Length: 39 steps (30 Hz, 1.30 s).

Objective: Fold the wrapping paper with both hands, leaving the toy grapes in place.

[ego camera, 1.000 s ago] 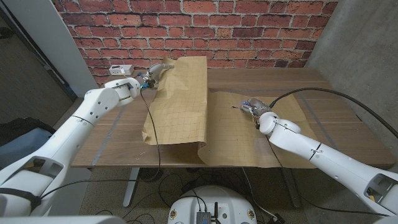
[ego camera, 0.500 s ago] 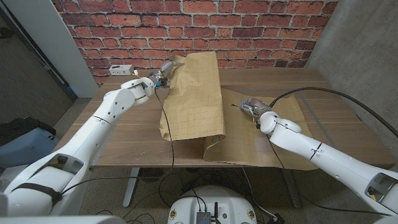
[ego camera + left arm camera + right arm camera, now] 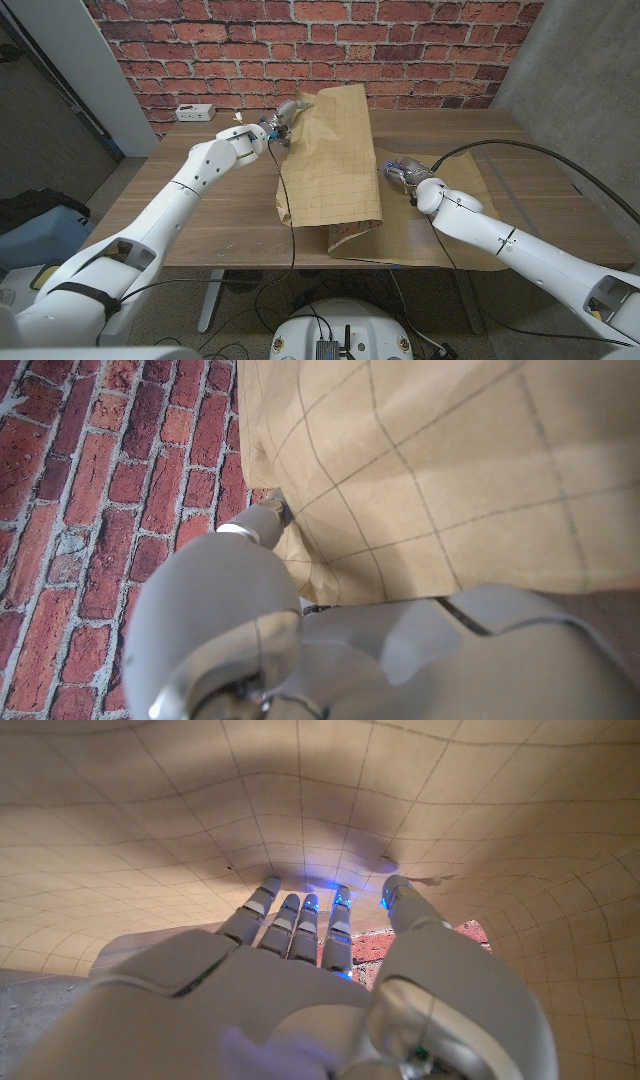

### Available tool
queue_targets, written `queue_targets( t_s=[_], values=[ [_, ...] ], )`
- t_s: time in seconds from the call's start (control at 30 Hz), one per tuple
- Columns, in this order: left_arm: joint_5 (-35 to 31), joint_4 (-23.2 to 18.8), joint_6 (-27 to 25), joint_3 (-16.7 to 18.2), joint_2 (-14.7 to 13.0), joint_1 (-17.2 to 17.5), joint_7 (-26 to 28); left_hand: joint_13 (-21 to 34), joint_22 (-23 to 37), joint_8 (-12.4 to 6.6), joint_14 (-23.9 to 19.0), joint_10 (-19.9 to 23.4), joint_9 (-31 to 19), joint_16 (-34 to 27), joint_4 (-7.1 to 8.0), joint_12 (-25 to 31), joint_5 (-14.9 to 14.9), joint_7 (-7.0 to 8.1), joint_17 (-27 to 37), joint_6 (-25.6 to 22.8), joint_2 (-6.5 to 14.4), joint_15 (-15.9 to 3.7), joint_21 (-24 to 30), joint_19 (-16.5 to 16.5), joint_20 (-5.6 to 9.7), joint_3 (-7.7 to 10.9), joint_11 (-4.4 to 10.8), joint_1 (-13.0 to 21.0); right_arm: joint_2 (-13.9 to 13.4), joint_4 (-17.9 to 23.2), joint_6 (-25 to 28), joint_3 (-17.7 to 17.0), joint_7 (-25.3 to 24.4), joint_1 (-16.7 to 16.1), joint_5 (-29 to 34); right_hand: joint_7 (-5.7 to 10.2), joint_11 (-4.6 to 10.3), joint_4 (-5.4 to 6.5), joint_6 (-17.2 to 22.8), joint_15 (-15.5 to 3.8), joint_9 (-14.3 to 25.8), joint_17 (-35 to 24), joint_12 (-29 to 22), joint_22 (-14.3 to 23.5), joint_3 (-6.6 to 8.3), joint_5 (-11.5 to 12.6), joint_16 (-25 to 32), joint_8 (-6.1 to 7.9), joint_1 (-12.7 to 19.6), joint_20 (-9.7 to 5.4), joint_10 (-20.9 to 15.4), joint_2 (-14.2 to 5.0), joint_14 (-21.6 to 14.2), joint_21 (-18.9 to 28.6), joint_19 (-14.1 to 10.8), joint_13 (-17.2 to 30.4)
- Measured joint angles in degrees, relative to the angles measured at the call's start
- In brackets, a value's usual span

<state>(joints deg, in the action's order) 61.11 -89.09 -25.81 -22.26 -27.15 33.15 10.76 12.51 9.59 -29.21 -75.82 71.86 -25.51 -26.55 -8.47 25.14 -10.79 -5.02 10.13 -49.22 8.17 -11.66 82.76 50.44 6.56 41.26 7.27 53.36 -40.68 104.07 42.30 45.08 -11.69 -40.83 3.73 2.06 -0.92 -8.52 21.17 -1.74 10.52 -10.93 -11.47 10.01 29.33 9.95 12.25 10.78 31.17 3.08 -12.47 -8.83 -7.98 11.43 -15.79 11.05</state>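
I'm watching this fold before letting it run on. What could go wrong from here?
The left hand pinches only a corner of the wrapping paper, so the raised flap could slip or tear. The flap hangs close over the right hand resting on the sheet, and might drape onto it. The toy grapes aren't visible, so a bump would go unseen.

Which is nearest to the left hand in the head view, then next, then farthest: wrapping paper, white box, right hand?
1. Wrapping paper: gripped by the left hand at its raised far edge.
2. White box: back-left table edge, by the wall.
3. Right hand: across the raised sheet, on the paper's right part.
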Motion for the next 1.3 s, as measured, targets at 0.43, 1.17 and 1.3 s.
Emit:
queue_targets(
  t_s=[0.43, 1.17, 1.3],
  values=[
    [-1.7, 3.7, -1.0, -2.9, 2.9, -2.5, -2.7, -0.8, 0.0, -0.15, 3.0, -1.3, 0.2, 3.1, 0.63, -2.0, 0.2, 0.01, -0.2, 0.0, -0.5, 0.10, -2.1, 0.0, 0.00, 1.30, 0.29, -1.9, 0.3, -0.7, -0.6, 0.1, 0.6, 0.4, 0.3, 0.00, 0.00, -0.21, 0.0, 0.00, 0.0, 0.0, 0.0, 0.0, -0.21, 0.0, 0.0, 0.00, 0.6, 0.01, 0.0, -0.01, 0.0, -0.1, 0.0, 0.0],
    [-4.9, 3.4, -9.2, -6.1, 5.6, -5.0, 5.7, -1.1, -0.5, 3.53, 8.1, -3.8, 1.6, 8.4, 0.57, -4.3, 0.2, -0.44, -0.5, 0.4, -2.5, 1.14, -6.5, 0.0, -0.01, 5.00, -0.70, -5.4, 0.0, -0.3, -1.4, -0.4, 0.8, -0.3, 0.4, 0.21, 0.00, -0.28, -0.2, 0.00, 0.0, 0.0, 0.0, 0.0, -0.60, 0.0, 0.0, 0.00, 0.6, 0.01, 0.0, 0.00, 0.0, 0.1, 0.0, 0.0],
    [-5.6, 2.7, -10.2, -6.4, 5.4, -5.3, 6.6, -1.1, -0.5, 4.89, 9.2, -5.1, 1.8, 9.0, 0.72, -5.2, 0.2, -1.27, -0.3, 1.3, -2.5, 2.08, -7.6, 0.0, 0.00, 5.43, -1.58, -6.8, 0.0, -0.3, -1.7, -0.6, 0.8, -0.3, 0.4, 0.41, -0.21, -0.08, -0.7, 0.00, 0.0, 0.0, 0.3, 0.0, -1.21, 0.0, 0.0, 0.00, 0.6, 0.01, 0.2, 0.41, 0.0, 0.1, 0.0, 0.0]
  ],
)
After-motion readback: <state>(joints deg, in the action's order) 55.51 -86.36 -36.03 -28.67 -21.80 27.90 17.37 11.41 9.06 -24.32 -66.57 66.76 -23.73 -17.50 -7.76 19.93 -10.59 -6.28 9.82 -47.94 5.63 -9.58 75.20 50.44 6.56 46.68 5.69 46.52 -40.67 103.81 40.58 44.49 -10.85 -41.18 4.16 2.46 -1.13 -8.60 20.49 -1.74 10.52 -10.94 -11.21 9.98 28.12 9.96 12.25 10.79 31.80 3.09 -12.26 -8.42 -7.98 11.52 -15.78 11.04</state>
